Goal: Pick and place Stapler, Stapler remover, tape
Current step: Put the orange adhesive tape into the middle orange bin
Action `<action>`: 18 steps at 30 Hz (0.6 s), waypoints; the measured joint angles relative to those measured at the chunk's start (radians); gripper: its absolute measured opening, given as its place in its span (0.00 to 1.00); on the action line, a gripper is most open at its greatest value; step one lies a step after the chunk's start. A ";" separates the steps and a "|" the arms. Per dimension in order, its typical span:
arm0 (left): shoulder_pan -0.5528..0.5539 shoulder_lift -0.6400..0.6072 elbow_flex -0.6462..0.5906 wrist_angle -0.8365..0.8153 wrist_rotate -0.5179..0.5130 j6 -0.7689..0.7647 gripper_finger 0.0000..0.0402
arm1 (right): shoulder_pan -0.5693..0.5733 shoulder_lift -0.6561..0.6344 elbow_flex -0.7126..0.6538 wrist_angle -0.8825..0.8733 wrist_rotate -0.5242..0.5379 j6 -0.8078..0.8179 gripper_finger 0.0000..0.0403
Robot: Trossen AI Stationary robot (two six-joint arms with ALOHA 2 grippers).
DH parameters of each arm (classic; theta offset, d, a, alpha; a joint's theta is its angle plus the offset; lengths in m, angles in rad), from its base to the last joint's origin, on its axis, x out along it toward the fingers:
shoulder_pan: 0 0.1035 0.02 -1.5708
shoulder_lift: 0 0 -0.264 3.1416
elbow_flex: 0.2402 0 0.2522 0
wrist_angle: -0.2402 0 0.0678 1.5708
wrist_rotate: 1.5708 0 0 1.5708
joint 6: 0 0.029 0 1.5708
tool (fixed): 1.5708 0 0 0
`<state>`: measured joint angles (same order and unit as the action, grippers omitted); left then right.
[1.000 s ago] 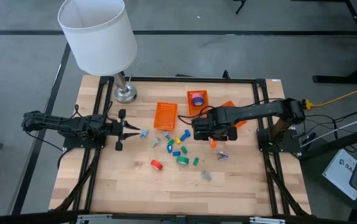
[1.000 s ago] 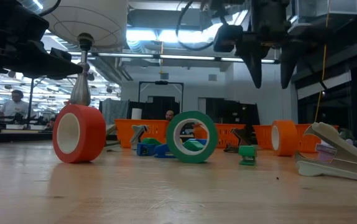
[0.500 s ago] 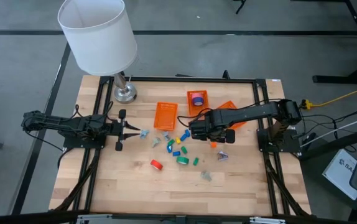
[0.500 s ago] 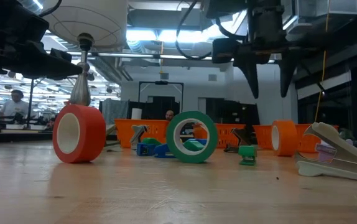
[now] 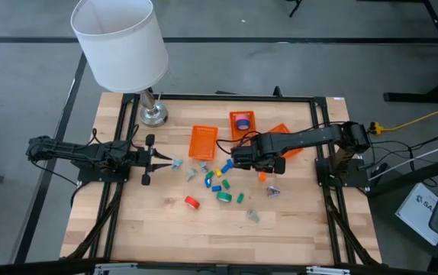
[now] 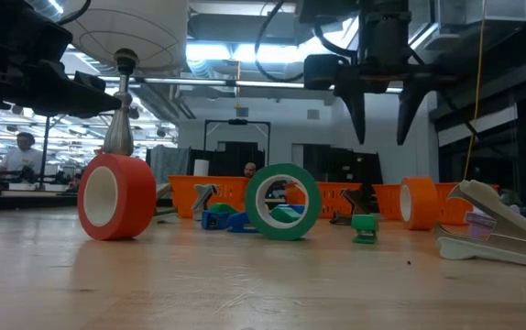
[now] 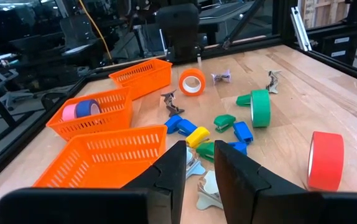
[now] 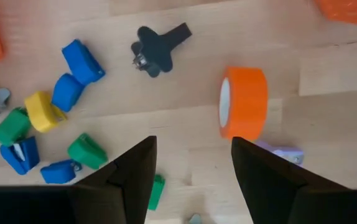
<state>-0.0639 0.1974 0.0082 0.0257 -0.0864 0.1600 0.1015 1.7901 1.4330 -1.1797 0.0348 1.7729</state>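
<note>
Red tape [image 5: 192, 202], green tape [image 5: 223, 196], orange tape [image 8: 243, 103], orange baskets [image 5: 202, 141]

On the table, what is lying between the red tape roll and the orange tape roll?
In the low view, the green tape roll stands between the red tape roll and the orange tape roll, with a small green piece beside it.

Three orange baskets [image 7: 142, 76], five tape rolls [image 7: 192, 81], and one lamp [image 5: 120, 42].

Two dark, cabled, jointed arms
</note>
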 joint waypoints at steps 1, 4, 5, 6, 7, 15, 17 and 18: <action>0.000 0.000 0.000 0.000 0.000 0.000 0.20 | 0.005 0.000 0.000 -0.004 0.001 0.000 0.53; 0.000 0.000 0.000 0.000 0.000 0.000 0.19 | 0.014 0.001 0.000 -0.010 0.025 0.022 0.53; 0.000 0.000 0.000 0.000 0.000 0.000 0.19 | 0.015 0.002 0.000 -0.014 0.029 0.041 0.53; 0.000 0.000 0.000 0.000 0.000 0.000 0.19 | 0.015 0.002 0.000 -0.023 0.030 0.055 0.53; 0.000 0.000 0.000 0.000 0.000 0.000 0.19 | 0.015 0.002 0.000 -0.033 0.031 0.059 0.53; 0.000 0.000 0.000 0.000 0.000 0.000 0.20 | 0.022 0.003 -0.002 -0.077 0.020 0.128 0.69; 0.000 0.000 0.000 0.000 0.000 0.000 0.19 | 0.021 0.002 -0.025 -0.061 0.020 0.134 0.74; 0.000 0.000 0.000 0.000 0.000 0.000 0.19 | 0.021 0.003 -0.042 -0.053 0.018 0.135 0.76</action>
<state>-0.0638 0.1974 0.0082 0.0257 -0.0868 0.1600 0.1226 1.7934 1.3913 -1.2331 0.0523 1.9076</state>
